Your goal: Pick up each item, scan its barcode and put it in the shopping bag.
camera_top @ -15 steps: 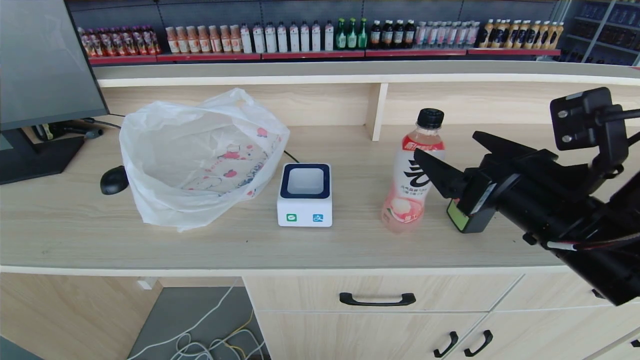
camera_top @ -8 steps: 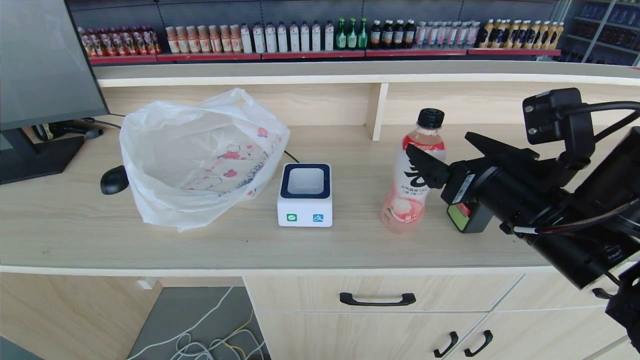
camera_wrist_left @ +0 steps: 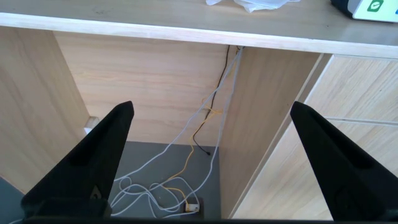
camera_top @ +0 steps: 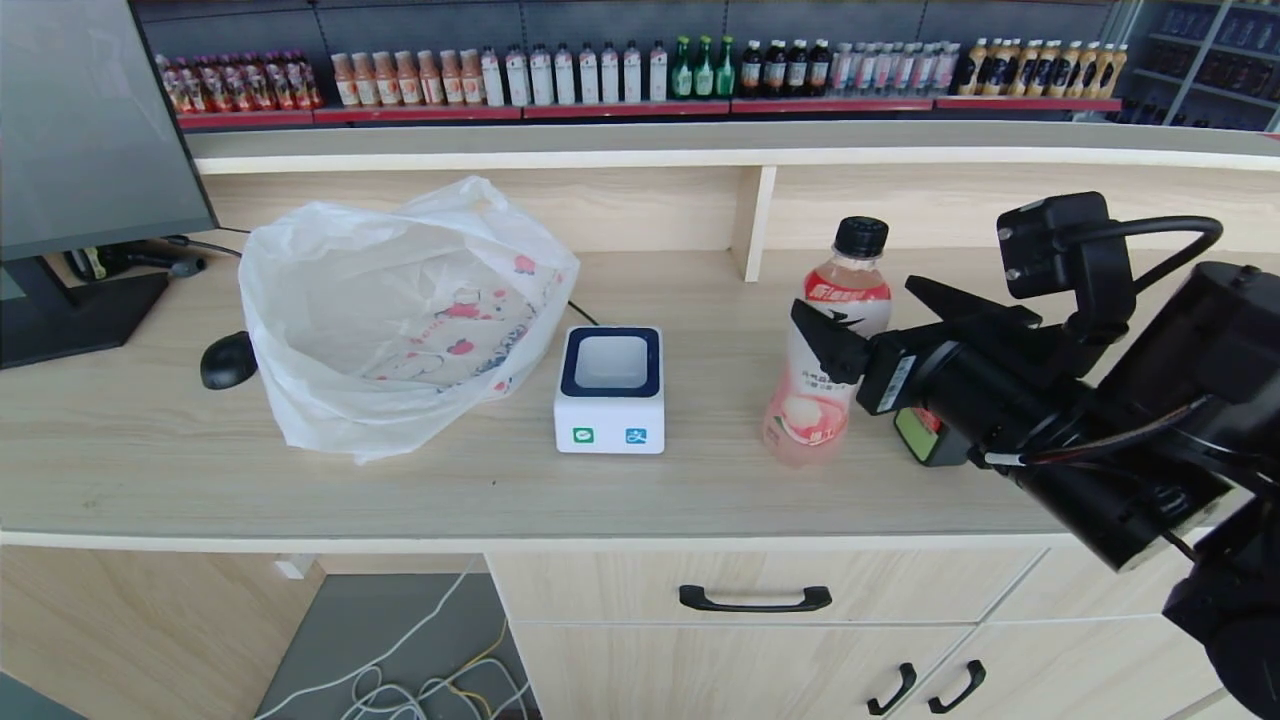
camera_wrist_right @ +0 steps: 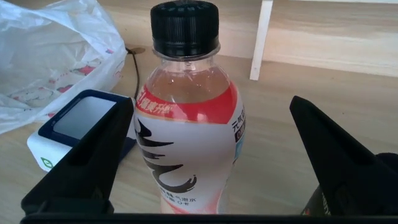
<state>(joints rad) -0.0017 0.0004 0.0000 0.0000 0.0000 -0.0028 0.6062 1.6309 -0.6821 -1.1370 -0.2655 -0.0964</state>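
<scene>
Lighting is even and diffuse, coming from overhead. Soft, short shadows are recorded on the table [camera_top: 150,470] under the shopping bag [camera_top: 400,310], the scanner [camera_top: 610,395] and the bottle [camera_top: 825,360]. A pale reflection is seen across the monitor [camera_top: 90,120]. In the head view the table's front edge is slightly bowed by wide-angle distortion, and the back shelf [camera_top: 640,108] is rendered slightly soft. The left pincer [camera_wrist_left: 211,109] and right pincer [camera_wrist_right: 210,102] are rendered as black shapes without detail. The recess under the table is dimmer. The bottle cap is sharp in the right wrist view.
</scene>
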